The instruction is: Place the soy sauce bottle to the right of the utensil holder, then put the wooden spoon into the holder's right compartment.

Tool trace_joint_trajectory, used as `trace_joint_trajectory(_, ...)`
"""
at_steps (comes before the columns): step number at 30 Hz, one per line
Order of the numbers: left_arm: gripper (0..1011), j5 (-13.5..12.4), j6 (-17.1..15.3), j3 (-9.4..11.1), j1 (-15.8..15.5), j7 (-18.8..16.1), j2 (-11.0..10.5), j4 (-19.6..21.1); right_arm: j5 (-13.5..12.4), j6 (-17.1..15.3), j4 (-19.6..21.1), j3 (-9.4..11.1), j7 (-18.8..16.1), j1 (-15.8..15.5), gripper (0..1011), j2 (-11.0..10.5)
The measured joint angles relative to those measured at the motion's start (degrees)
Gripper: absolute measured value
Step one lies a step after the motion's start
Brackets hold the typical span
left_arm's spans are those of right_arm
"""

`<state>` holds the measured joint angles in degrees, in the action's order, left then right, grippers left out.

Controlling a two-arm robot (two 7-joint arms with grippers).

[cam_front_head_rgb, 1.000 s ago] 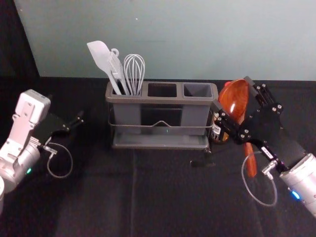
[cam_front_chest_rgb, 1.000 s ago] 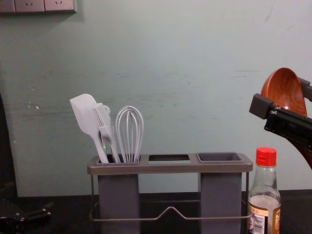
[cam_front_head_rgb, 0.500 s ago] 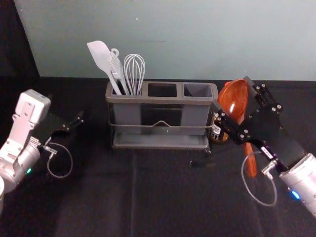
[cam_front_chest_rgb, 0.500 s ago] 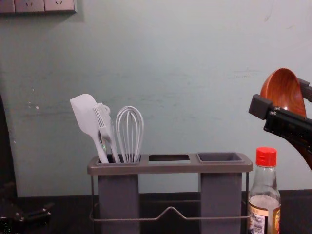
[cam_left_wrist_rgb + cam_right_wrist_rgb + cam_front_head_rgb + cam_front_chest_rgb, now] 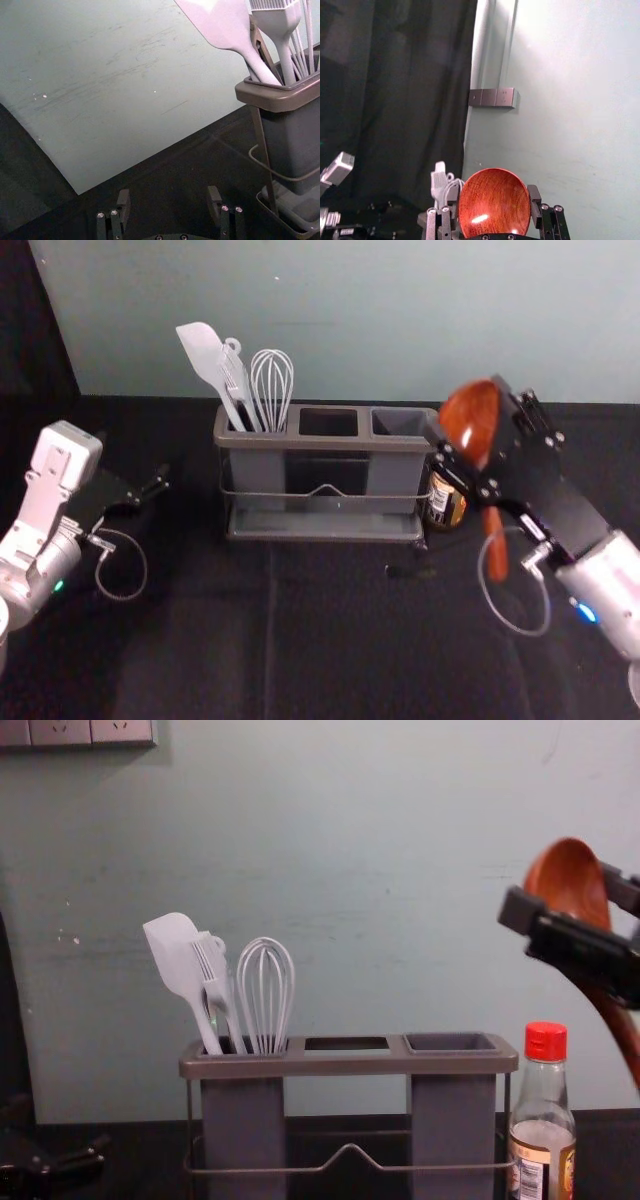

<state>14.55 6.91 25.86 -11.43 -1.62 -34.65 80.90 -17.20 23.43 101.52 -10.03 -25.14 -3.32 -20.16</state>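
Chest view is showing the right gripper (image 5: 565,900) gripping the wooden spoon (image 5: 567,868) by its bowl, handle slanting down rightward, above and right of the right compartment (image 5: 453,1135), the left gripper (image 5: 168,194) idling spread at far left.

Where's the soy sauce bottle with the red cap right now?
In the chest view, the soy sauce bottle stands on the right, just beside the right end of the utensil holder, lower than the wooden spoon in the right gripper.

My head looks down, chest and wrists across
All four share the brush (image 5: 214,970) — chest nearer than head.
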Motion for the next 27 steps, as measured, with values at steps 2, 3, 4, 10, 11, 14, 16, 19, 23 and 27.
trace_joint_trajectory(2,1005,0.0,0.0,0.0,0.0,0.0,0.0,0.0,-0.3,-0.4,-0.7,-0.5,-0.2,1.2,837,0.4)
trace_joint_trajectory(3,1005,0.0,0.0,0.0,0.0,0.0,0.0,0.0,-0.4,-0.7,-1.1,-0.9,-0.3,2.0,838,0.7)
trace_joint_trajectory(4,1005,0.0,0.0,0.0,0.0,0.0,0.0,0.0,-0.5,-1.1,-2.0,-1.6,-0.6,3.8,838,1.2)
trace_joint_trajectory(10,1005,0.0,0.0,0.0,0.0,0.0,0.0,0.0,-0.7,-2.1,-6.1,-4.2,-1.5,10.4,838,2.9)
trace_joint_trajectory(11,1005,0.0,0.0,0.0,0.0,0.0,0.0,0.0,-0.7,-2.4,-7.3,-4.8,-1.7,12.3,838,3.3)
trace_joint_trajectory(14,1005,0.0,0.0,0.0,0.0,0.0,0.0,0.0,-0.8,-2.8,-10.2,-5.9,-2.4,16.2,838,4.1)
trace_joint_trajectory(16,1005,0.0,0.0,0.0,0.0,0.0,0.0,0.0,-1.1,-2.9,-11.8,-6.3,-2.7,18.0,838,4.5)
trace_joint_trajectory(19,1005,0.0,0.0,0.0,0.0,0.0,0.0,0.0,-1.3,-2.9,-15.0,-7.1,-3.3,21.5,838,5.1)
trace_joint_trajectory(23,1005,0.0,0.0,0.0,0.0,0.0,0.0,0.0,-1.4,-2.1,-19.4,-7.8,-4.0,25.6,838,5.9)
trace_joint_trajectory(27,1005,0.0,0.0,0.0,0.0,0.0,0.0,0.0,-1.7,-0.5,-24.3,-8.4,-4.7,29.5,838,7.2)
